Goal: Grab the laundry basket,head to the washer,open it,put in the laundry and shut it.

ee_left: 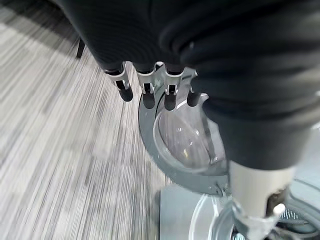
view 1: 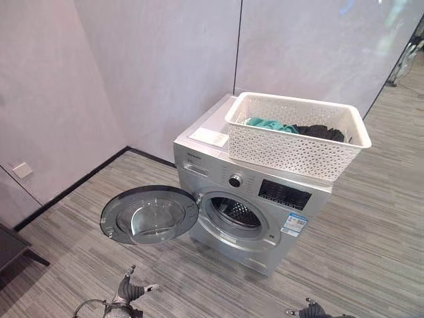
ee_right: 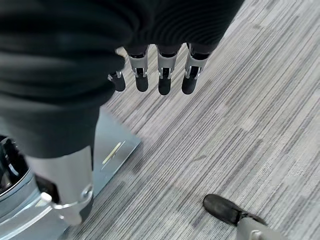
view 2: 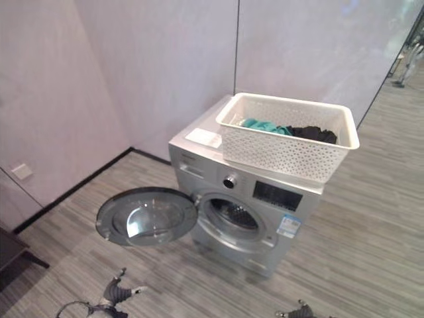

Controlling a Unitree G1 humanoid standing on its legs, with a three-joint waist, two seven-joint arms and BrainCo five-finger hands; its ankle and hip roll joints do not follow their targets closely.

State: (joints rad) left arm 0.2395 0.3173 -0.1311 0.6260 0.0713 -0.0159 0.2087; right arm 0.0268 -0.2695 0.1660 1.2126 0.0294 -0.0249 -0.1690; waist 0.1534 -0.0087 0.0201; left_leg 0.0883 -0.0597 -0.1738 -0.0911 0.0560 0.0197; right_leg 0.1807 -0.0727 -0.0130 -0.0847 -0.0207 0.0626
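No readable text; only a blue-white sticker (view 1: 295, 224) on washer (view 1: 252, 199) front, right of centre, print too small.

A grey striped plank floor (view 1: 371, 245) covers the lower part of the frame. The silver washer (view 1: 248, 199) stands on it at centre, its round door (view 1: 149, 215) swung open toward the lower left, just above the planks. On the washer's flat top, at upper right, sits a white perforated laundry basket (view 1: 298, 142) holding teal and black laundry (view 1: 295, 128). A dark furniture piece (view 1: 13, 248) stands at the left edge.
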